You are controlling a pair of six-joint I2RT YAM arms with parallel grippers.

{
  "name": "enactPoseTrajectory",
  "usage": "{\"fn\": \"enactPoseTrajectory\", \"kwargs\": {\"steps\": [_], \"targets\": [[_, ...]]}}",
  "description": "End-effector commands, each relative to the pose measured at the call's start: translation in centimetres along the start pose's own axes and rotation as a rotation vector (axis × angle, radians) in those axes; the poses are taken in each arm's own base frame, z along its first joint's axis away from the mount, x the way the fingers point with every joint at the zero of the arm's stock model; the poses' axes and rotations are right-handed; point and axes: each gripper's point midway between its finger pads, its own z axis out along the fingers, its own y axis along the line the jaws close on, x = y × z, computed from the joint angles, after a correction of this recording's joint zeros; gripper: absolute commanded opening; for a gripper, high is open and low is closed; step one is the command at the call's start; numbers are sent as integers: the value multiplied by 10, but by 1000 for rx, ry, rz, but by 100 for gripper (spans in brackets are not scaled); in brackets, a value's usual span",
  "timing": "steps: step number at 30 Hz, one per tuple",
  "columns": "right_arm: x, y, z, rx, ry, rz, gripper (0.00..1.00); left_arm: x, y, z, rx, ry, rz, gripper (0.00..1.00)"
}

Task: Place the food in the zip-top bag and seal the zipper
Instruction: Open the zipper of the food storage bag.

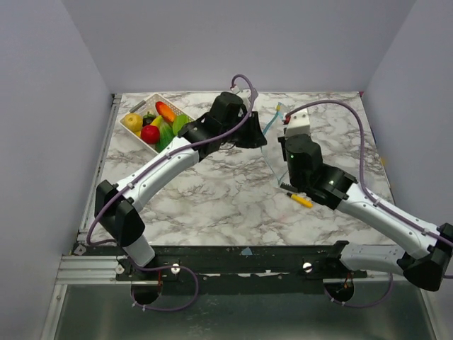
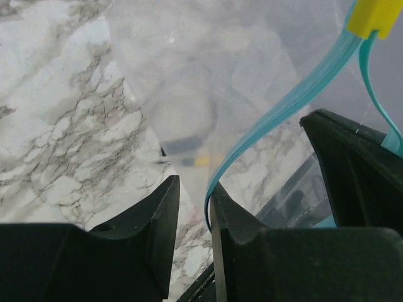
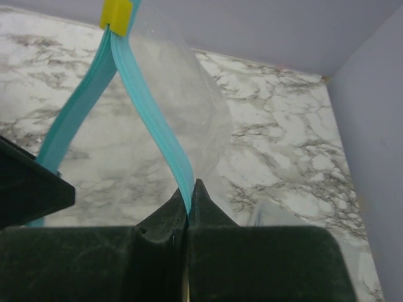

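The zip-top bag (image 1: 273, 157) hangs clear and crinkly between my two grippers at the table's back middle. Its light-blue zipper (image 1: 270, 124) runs along the mouth and carries a yellow slider (image 3: 116, 16). My right gripper (image 3: 190, 185) is shut on one strip of the zipper (image 3: 157, 126). My left gripper (image 2: 194, 182) is slightly open; the other strip (image 2: 283, 104) lies against the inner face of its right finger (image 2: 227, 207). The food, with a red apple (image 1: 149, 134), lemon (image 1: 133, 122) and carrot (image 1: 165, 111), lies in the white basket (image 1: 139, 106) at the back left.
The right gripper's own white camera mount sits just behind it. A yellow-and-black pen (image 1: 301, 200) lies on the marble table (image 1: 212, 205) beside the right arm. The left gripper (image 1: 255, 134) sits close to the basket's right side.
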Motion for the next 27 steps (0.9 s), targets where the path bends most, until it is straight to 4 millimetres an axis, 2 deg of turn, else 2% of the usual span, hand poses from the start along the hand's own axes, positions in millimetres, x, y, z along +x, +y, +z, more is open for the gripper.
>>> {"fn": "enactPoseTrajectory", "kwargs": {"steps": [1,5,9,13,17,24,27], "targets": [[43,52,16,-127,101,-2,1,38,32,21,-8,118,-66,34],[64,94,27,-253,122,-7,1,55,62,14,-30,151,-125,64],[73,116,34,-300,152,-13,1,60,83,-14,-75,117,-106,78],[73,130,36,-339,161,-2,1,63,108,-49,-129,88,-99,83],[70,136,36,-371,152,5,1,54,143,-91,-262,-1,-56,89],[52,138,38,-393,110,-14,1,18,214,-159,-622,-156,-9,99],[42,137,41,-395,89,-18,1,-2,229,-174,-652,-205,-57,99]]}}
